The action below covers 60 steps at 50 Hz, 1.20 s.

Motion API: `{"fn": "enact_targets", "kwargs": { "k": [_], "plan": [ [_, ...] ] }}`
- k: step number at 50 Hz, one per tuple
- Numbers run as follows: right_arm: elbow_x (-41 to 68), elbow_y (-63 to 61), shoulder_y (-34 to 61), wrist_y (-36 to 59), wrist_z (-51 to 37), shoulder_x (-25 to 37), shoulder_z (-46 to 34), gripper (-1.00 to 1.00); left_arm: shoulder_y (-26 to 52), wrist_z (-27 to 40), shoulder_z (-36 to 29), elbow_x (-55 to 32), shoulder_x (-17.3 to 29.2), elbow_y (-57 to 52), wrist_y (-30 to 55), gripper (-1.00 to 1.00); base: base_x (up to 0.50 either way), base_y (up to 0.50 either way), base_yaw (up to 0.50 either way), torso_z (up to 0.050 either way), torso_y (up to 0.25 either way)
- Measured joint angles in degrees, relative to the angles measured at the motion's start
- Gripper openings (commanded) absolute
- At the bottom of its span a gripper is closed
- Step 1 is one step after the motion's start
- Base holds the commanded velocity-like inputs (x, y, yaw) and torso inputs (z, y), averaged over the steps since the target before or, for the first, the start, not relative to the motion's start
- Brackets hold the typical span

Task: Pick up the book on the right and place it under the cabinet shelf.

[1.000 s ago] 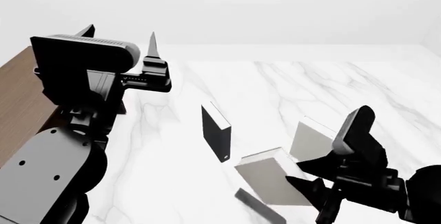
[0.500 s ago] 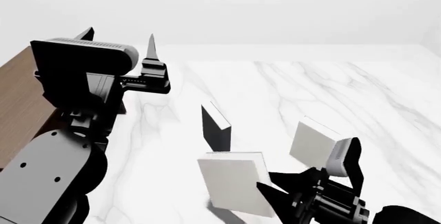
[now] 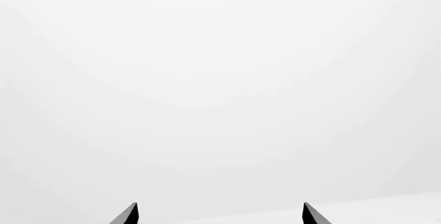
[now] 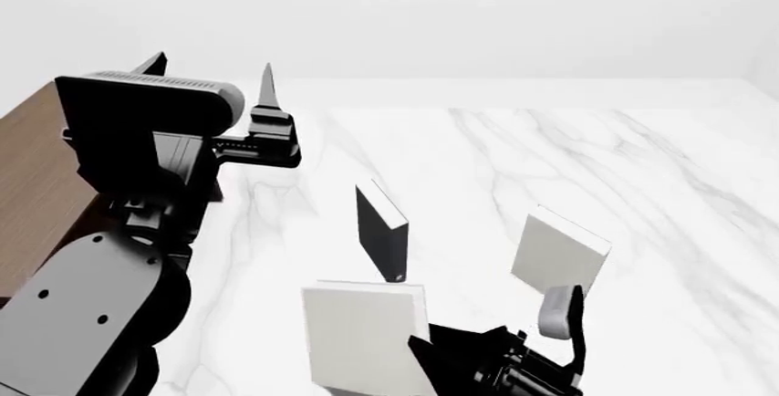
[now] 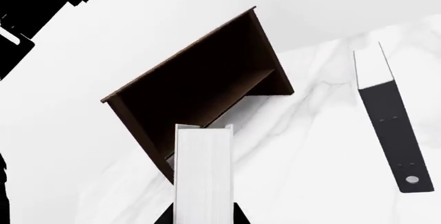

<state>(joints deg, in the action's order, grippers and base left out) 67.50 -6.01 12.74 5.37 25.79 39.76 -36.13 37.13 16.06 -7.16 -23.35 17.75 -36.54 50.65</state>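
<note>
My right gripper [image 4: 422,352] is shut on the whitish book [image 4: 363,332] and holds it upright above the marble table, low in the head view. In the right wrist view the book's white page edge [image 5: 203,172] sits between the jaws of the right gripper [image 5: 203,214] and faces the dark brown cabinet [image 5: 196,79], whose shelf board [image 5: 231,99] shows inside. In the head view only a brown part of the cabinet [image 4: 27,172] shows at the left edge, behind my left arm. My left gripper [image 4: 211,62] is open and empty, raised in the air [image 3: 220,217].
A black book [image 4: 379,230] stands upright at the table's middle; it also shows in the right wrist view [image 5: 389,126]. A slightly darker beige-grey book [image 4: 557,252] stands to its right. The white marble table [image 4: 524,159] stretches back to a pale wall.
My right gripper has carried the whitish book leftward, and the book has turned upright with its cover facing the head camera. The left arm has sunk slightly.
</note>
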Motion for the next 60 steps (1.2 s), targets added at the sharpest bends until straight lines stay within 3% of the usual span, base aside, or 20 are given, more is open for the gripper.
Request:
{"fn": "enact_targets", "kwargs": {
  "k": [35,60],
  "plan": [
    [8.64,20.28,4.56,-1.98,-0.63,-22.10,0.00,-1.00,-0.48,0.64,-0.44,-0.52,0.30,0.33,-0.76,1.00,0.00,0.00,0.00,0.000,0.001],
    [12.37,37.08,8.96,-1.03,-0.70,-32.73,-1.00,-1.00,-0.30,1.33,-1.65,-0.46,0.23,0.88,-1.10,1.00,0.00,0.00,0.00,0.000,0.001]
  ]
}}
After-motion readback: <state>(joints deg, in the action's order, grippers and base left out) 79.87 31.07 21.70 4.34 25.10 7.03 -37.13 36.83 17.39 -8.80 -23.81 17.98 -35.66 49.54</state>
